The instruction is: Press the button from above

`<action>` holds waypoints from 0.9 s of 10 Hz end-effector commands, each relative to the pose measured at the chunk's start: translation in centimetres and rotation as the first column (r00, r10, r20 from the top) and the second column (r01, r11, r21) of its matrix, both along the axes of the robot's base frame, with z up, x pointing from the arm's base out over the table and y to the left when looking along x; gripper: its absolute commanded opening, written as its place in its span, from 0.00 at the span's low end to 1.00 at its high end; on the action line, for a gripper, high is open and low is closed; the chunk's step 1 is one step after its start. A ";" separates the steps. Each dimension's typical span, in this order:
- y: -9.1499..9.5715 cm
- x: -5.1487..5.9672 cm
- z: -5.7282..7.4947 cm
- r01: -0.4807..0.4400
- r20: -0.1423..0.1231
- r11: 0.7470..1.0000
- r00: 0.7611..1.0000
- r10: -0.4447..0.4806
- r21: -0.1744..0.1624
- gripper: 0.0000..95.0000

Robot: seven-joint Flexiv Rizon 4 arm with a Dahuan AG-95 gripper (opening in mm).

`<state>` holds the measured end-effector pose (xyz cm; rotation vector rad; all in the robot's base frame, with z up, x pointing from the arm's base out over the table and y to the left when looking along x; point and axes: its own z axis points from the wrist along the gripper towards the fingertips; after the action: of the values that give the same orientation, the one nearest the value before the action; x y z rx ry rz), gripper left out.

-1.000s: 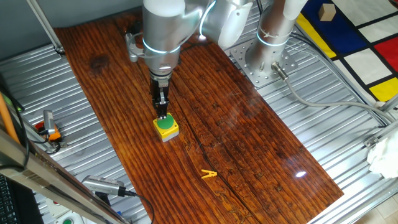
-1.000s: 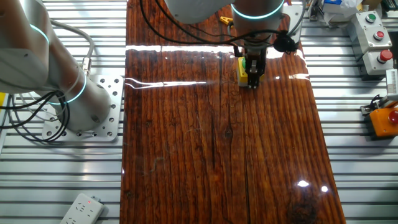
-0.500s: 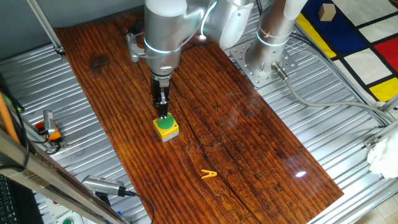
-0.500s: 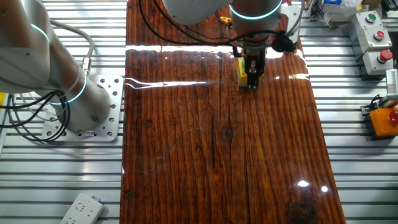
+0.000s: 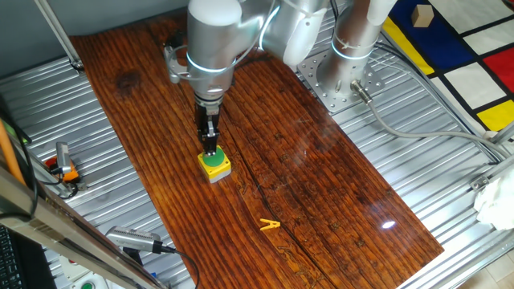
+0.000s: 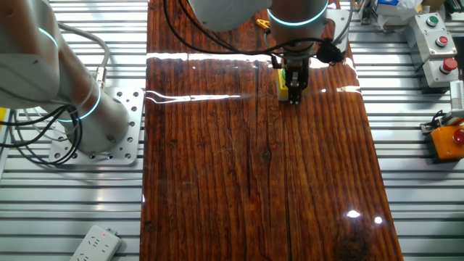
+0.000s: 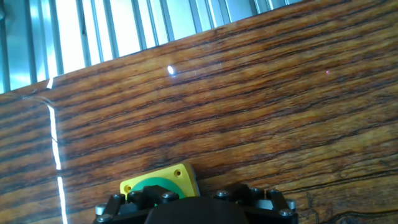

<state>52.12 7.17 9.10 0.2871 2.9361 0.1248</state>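
The button is a green dome (image 5: 214, 160) in a yellow square box (image 5: 217, 171) on the dark wooden board (image 5: 305, 185), left of its middle. My gripper (image 5: 210, 149) points straight down over it, and its black tips look to be on or just above the dome's top. I cannot tell if the fingers are open or shut. In the other fixed view the gripper (image 6: 293, 97) covers most of the yellow box (image 6: 280, 84). In the hand view the green dome (image 7: 151, 185) shows at the bottom edge, partly hidden by the hand's black body.
A thin yellow clothespin (image 5: 270, 225) lies on the board nearer the front edge. The arm's base plate (image 5: 337, 84) stands at the back right. Tools (image 5: 66, 166) lie on the ribbed metal at the left. A second arm (image 6: 69, 90) and other button boxes (image 6: 433, 45) flank the board.
Almost nothing has changed. The hand has stayed over the button, with only a very slight shift of the arm above it.
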 end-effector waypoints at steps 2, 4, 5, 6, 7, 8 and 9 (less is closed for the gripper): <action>0.0 -0.1 -0.5 -0.003 0.007 1.000 1.000 0.003 -0.004 0.80; 0.1 -0.1 -0.8 -0.005 0.009 1.000 1.000 0.005 -0.004 0.80; 0.1 -0.1 -0.8 -0.005 0.009 1.000 1.000 0.005 -0.004 0.80; 0.1 -0.1 -0.8 -0.007 0.009 1.000 1.000 0.007 -0.003 0.80; 0.1 -0.1 -1.0 -0.008 0.009 1.000 1.000 0.008 -0.004 0.80; 0.2 -0.2 -1.3 -0.008 0.012 1.000 1.000 0.008 -0.003 0.80; 0.2 -0.2 -1.5 -0.009 0.014 1.000 1.000 0.009 -0.004 0.80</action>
<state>51.75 7.45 8.11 0.2691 2.9229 0.1264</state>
